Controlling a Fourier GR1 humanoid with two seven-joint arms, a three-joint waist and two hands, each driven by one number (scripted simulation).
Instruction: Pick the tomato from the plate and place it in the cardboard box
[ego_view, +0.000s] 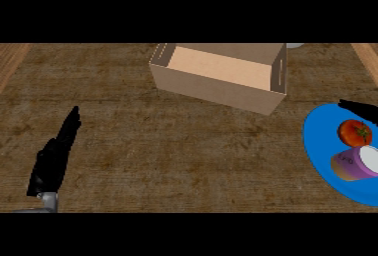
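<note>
The tomato (355, 132) lies on the blue plate (319, 150) at the right edge of the view, red with a green stem on top. Just below it on the same plate lies a purple cup (354, 166) on its side, with a pale lid end turned toward the right and its tan base toward the left; it sits close against the tomato. Only a dark tip of the right hand (359, 108) shows, at the plate's far rim just above the tomato, apart from it; whether its fingers are spread or curled cannot be told. Up and to the left of that hand stands the cardboard box (221, 90), open at the top, its tan inside bare as far as can be seen. The left hand (53, 155) rests well to the left over the brown wooden surface (184, 160), its fingers straight and together, pointing away, holding nothing, far from both box and plate.
</note>
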